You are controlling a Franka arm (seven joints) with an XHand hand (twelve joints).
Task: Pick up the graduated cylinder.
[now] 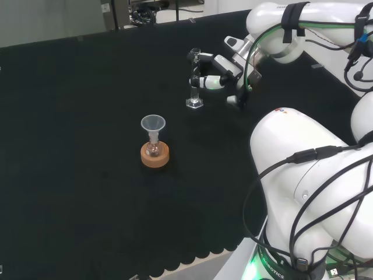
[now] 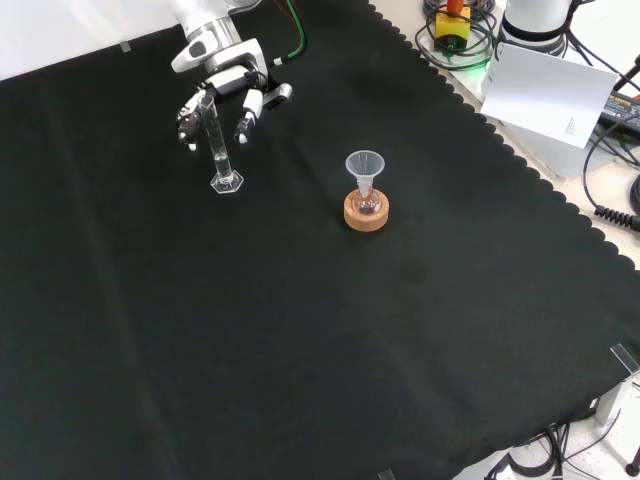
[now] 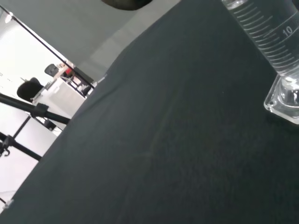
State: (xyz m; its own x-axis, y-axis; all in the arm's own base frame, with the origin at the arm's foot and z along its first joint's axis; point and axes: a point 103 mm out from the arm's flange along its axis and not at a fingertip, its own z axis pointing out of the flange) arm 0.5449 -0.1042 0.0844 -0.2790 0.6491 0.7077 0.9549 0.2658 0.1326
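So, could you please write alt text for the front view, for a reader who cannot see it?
The robot's hand reaches in from the top, its fingers around the upper part of a clear graduated cylinder standing upright on the black cloth. To the right, apart from it, a small flask with a funnel in its neck sits in a cork ring.

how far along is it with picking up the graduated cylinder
Done: the hand has reached the graduated cylinder, its fingers curled around the upper part. In hand: the grasp, with the fingers still partly open; whether they press the glass is unclear. Left: the lift, since the base appears to rest on the black cloth.
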